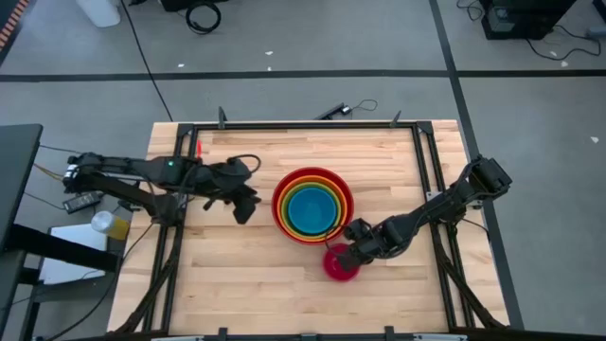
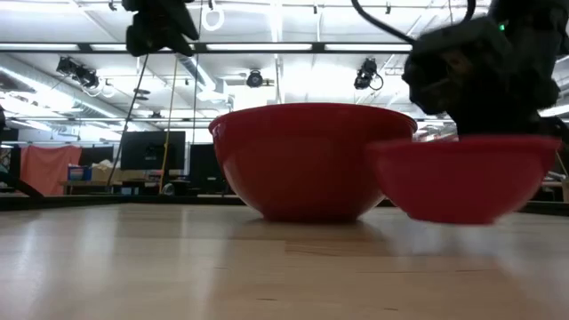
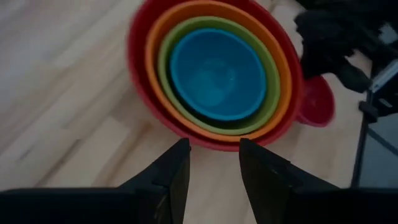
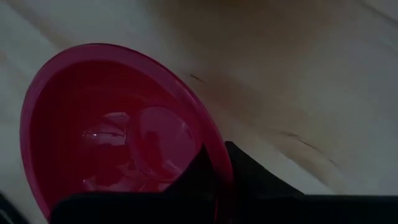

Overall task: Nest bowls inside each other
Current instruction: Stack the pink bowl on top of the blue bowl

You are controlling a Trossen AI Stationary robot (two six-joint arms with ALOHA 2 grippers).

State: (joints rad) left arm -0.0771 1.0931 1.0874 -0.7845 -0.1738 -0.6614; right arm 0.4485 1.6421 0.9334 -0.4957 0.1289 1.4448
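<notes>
Right wrist view | pink bowl point(image 4: 118, 137) upright, mouth up | right fingers point(image 4: 217, 163) pinch rim

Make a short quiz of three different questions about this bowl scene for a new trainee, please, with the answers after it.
1. True or false: the blue bowl already sits inside the lime green bowl.
2. Which bowl is not yet nested in the stack? A) orange B) magenta pink C) red
3. Fill in: the right gripper's fingers are pinched on the ____ of the small bowl.

Key
1. True. Blue sits in lime green, that in the orange bowl, that in the red bowl.
2. B. The magenta pink bowl is held just above the table, beside the stack.
3. Rim. The left gripper waits on the stack's other side.
</notes>
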